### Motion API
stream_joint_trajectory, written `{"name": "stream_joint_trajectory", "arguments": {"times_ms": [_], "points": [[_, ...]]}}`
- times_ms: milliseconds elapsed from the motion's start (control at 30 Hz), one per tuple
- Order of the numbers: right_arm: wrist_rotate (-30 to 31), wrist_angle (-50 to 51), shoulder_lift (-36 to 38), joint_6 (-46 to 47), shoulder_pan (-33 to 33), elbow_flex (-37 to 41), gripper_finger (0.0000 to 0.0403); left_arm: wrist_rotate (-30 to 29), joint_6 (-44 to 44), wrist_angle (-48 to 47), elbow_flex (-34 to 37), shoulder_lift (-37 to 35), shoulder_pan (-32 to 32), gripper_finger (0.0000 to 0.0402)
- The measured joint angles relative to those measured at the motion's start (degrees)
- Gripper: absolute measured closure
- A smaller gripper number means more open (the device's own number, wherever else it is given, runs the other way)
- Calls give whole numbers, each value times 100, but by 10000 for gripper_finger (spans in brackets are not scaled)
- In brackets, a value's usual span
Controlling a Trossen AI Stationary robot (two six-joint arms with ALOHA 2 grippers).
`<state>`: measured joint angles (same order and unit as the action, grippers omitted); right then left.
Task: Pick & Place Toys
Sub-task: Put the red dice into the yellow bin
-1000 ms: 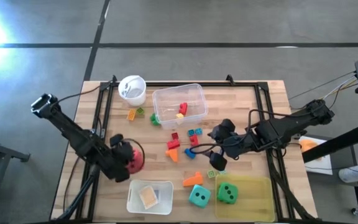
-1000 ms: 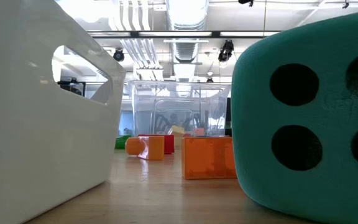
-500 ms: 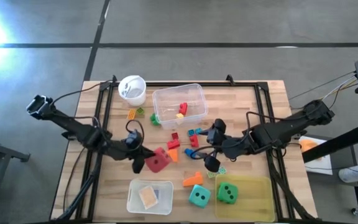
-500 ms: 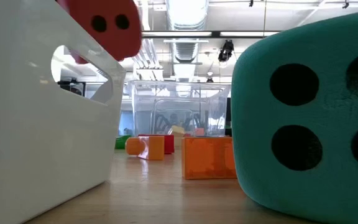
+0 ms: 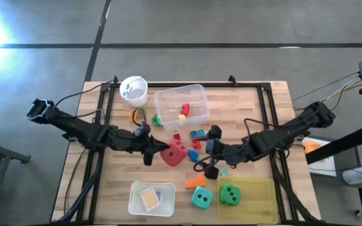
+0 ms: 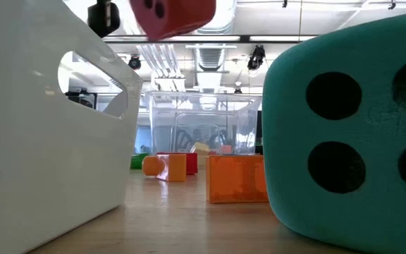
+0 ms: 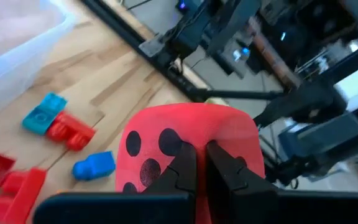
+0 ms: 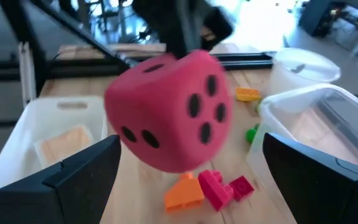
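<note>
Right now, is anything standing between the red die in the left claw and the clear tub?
Nothing visible blocks it. The left claw holds the red die above the table; only low loose blocks lie between it and the clear tub.

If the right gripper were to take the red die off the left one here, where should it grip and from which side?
Likely the two free flat faces of the red die, approached from the right. The left gripper pinches the die's left side, held above the table, so that side is taken. The right gripper, open, already faces it; the die looks soft, so grip across the middle.
</note>
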<state>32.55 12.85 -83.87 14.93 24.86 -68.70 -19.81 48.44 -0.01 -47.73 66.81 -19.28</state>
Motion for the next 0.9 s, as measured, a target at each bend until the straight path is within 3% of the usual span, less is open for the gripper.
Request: {"name": "stream_joint_trajectory", "arguments": {"times_ms": [467, 900], "points": [[-192, 112, -639, -1318, -16, -781, 18, 218, -69, 611, -30, 10, 74, 393], [-585, 193, -726, -1684, -330, -1099, 31, 468, -308, 1300, -30, 109, 80, 398]]}}
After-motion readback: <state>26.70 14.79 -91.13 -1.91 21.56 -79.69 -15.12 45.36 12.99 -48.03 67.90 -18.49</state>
